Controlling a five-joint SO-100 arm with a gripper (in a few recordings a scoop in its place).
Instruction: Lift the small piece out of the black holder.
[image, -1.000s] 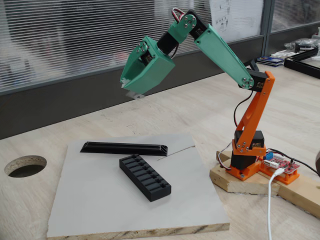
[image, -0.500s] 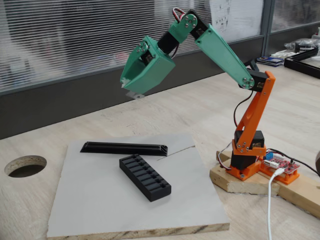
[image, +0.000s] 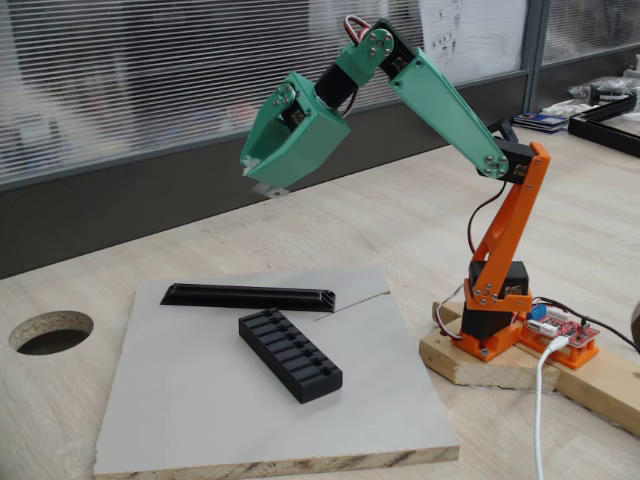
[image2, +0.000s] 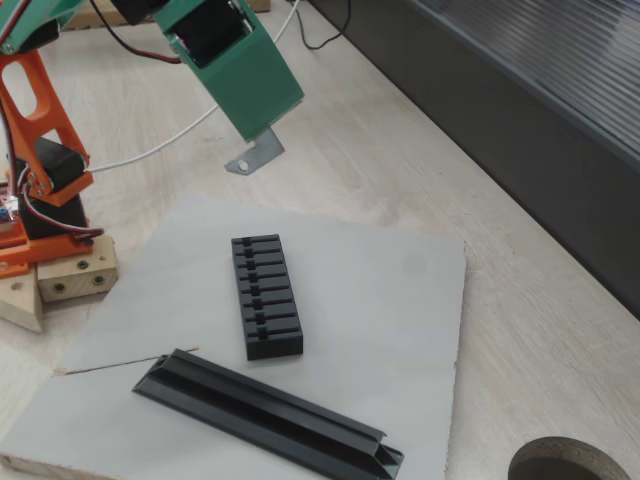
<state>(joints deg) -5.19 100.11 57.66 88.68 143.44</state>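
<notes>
So the green tool (image: 266, 178) is up in the air, well above the grey board (image: 380, 400), and it's got the small piece (image2: 252, 156) pinched at its tip. You can see the little silvery bracket-like bit poking out below the green housing in both fixed views, with what looks like a hole in it. The jaws look closed down on it with basically no gap, though the housing hides most of them.

The black holder (image: 290, 354) sits on the board below, and its slots look empty from here, though they're dark and small. So my read is the lift is pretty much done: the piece is clear of the holder and well apart from it.

The longer black rail (image2: 268, 414) lies just beside the holder on the same board, not touching it as far as I can tell. The board probably gives a flat, plain surface on the wooden worktop (image: 420, 220). The orange base (image: 495, 320) is on a wood block off to the side.
</notes>
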